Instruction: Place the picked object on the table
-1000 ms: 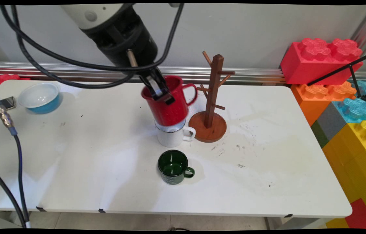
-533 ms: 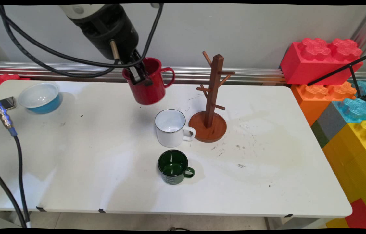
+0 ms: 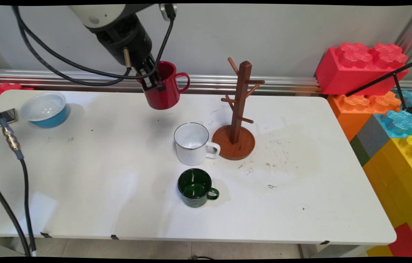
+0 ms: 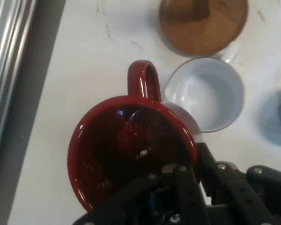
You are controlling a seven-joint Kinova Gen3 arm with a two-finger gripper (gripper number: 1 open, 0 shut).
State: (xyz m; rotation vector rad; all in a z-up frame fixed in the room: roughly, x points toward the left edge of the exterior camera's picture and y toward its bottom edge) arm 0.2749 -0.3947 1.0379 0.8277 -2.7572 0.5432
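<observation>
Since the earlier frames, gripper [image 3: 153, 81] and red mug [image 3: 165, 87] have come down a little and moved left and back, away from the white mug [image 3: 192, 144].

From left to right: a blue bowl [image 3: 45, 109] at the far left; then the red mug in the air, clear of the table [image 3: 301, 182], with the jaws pinching its rim, one finger inside and one outside; then white mug, green mug [image 3: 195, 187] in front of it, and mug tree [image 3: 237, 109], whose pegs are bare.
</observation>
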